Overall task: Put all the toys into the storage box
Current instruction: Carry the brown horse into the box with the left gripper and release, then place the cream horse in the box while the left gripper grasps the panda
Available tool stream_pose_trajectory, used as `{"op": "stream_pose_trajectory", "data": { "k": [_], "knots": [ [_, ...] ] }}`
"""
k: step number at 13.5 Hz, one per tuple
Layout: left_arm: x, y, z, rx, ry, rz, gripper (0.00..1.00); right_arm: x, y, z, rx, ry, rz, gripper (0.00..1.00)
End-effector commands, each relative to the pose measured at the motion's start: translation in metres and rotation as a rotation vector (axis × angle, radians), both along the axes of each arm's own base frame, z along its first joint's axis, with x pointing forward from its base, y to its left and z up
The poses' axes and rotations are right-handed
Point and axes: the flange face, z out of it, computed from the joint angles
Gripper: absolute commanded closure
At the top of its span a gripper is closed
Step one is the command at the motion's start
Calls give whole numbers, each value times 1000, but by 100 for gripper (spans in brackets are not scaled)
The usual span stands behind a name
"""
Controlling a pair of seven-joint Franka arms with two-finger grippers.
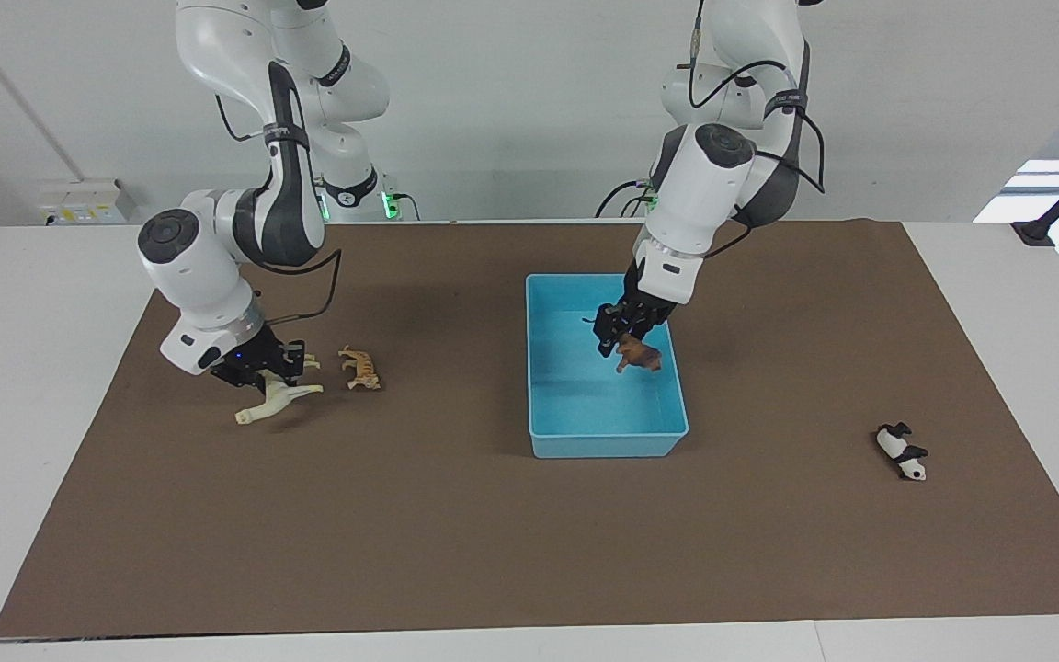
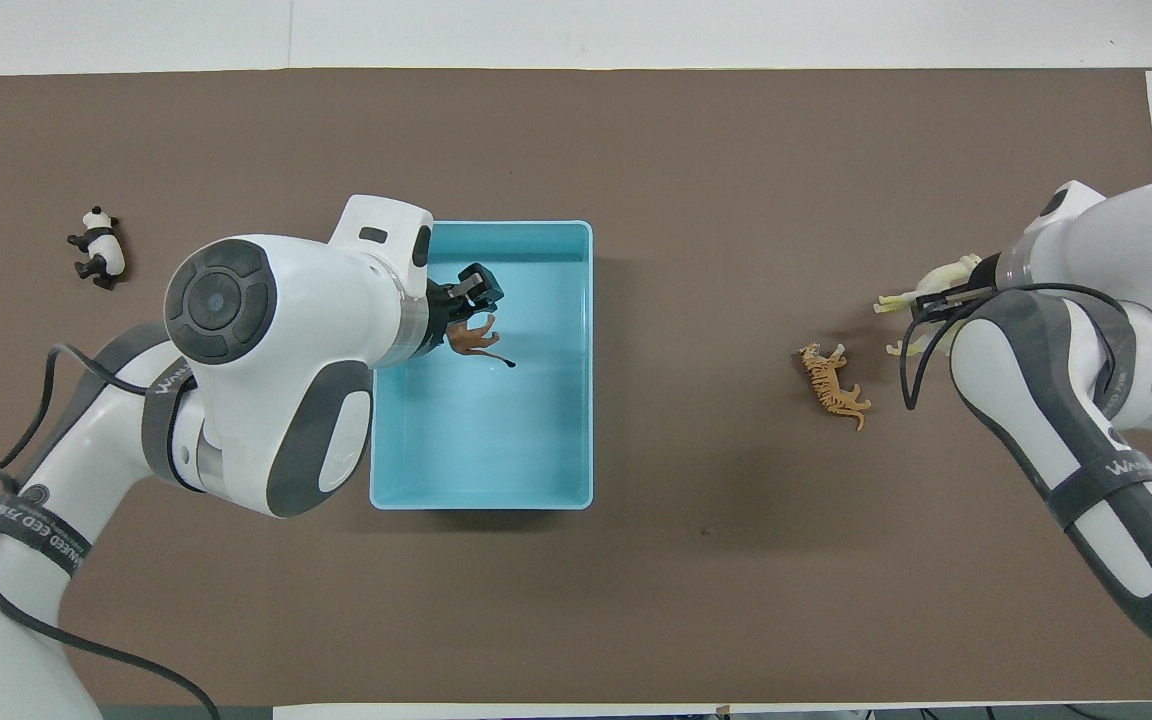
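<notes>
My left gripper point(image 1: 623, 342) hangs inside the light blue storage box point(image 1: 608, 443), opening to let go of the brown animal point(image 1: 640, 355) by the wall toward the left arm's end. The overhead view shows the same gripper point(image 2: 464, 310), animal point(image 2: 474, 338) and box point(image 2: 591, 400). My right gripper point(image 1: 274, 375) is low over the mat, shut on the cream-white horse point(image 1: 277, 401), which is tilted; both also show in the overhead view, gripper point(image 2: 939, 297) and horse point(image 2: 921, 290). The orange tiger point(image 1: 361, 368) point(image 2: 836, 384) lies beside the horse, toward the box. The panda point(image 1: 902, 450) point(image 2: 99, 248) lies at the left arm's end.
A brown mat point(image 1: 456, 552) covers most of the white table. The box stands near the mat's middle. The left arm's wrist point(image 2: 266, 380) overhangs the box's side toward the left arm's end.
</notes>
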Motion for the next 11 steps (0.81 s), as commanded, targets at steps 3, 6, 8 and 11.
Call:
{"op": "stream_pose_trajectory", "data": {
  "k": [3, 6, 8, 11],
  "knots": [
    [6, 18, 6, 7, 30, 37, 0, 34, 116, 80, 45, -66, -147, 100],
    [33, 104, 20, 207, 44, 10, 0, 15, 224, 97, 78, -80, -211, 100],
    [55, 199, 18, 268, 40, -111, 0, 1, 284, 107, 101, -92, -209, 100],
    [71, 300, -1, 306, 28, -294, 0, -41, 385, 93, 129, -82, -174, 100]
  ]
}}
